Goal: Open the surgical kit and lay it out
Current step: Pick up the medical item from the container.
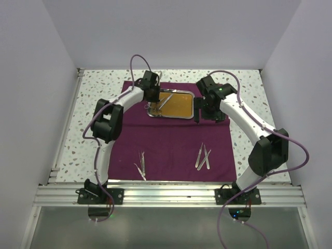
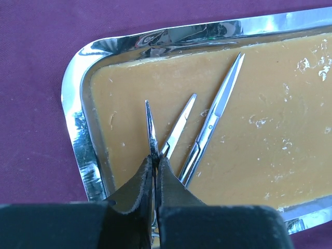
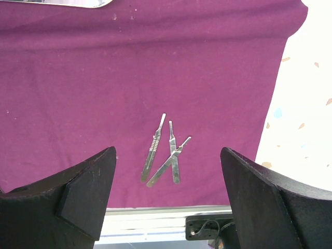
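A purple cloth [image 1: 171, 140] covers the speckled table [image 1: 98, 88] mid-frame. A steel tray [image 1: 179, 116] at its upper edge holds a silver tool [image 1: 165, 100]. The left gripper [image 1: 154, 100] hangs over the tray's left end, and the right gripper [image 1: 201, 115] is beside its right end. A left tool cluster [image 1: 141, 166] and a right tool cluster [image 1: 203, 157] lie lower down.

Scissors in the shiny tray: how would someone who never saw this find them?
Find the purple cloth on the table, then the steel tray at its far end. The scissors lie loose on its orange-brown liner, blades shut, a tiny screw midway. The thin tool beside them crosses another in a V and is pinched by the left pincer.
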You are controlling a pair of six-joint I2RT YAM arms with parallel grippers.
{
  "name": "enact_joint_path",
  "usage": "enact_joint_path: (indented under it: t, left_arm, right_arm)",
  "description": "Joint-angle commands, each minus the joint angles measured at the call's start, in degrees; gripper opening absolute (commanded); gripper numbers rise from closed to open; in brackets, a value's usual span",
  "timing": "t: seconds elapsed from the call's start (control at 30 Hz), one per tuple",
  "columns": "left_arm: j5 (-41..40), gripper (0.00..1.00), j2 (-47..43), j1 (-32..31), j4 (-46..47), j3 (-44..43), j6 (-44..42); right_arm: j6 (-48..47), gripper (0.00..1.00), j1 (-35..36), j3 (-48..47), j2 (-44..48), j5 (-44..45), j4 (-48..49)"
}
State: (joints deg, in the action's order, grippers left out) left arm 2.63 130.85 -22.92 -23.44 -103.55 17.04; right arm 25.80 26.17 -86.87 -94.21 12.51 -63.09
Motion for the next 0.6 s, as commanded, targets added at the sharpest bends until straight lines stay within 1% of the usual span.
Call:
enact_joint_path:
  t: [0.0,0.2,0.4,0.57]
  left_arm:
    - [-0.88,0.00,2.57,0.24,-5.12,-2.79,-1.13]
    - [-0.70,0.00,1.34,0.15,-6.97,-8.68,-0.87]
    - [-0.79,0.00,-1.20,0.24,-8.46,-12.46,-0.51]
    - [-0.35,0.00,-3.75,0.24,-9.08,-13.87,0.63]
  right_arm:
    - [-0.67,0.86,-0.16,-0.32,1.49,0.58,-0.98]
    - [-0.67,0.86,-0.25,0.21,2.02,0.67,-0.89]
    - [-0.84,0.85,-0.16,0.56,2.45,0.06,-0.63]
    - [-1.02,0.85,-0.25,1.00,2.90,-0.30,-0.37]
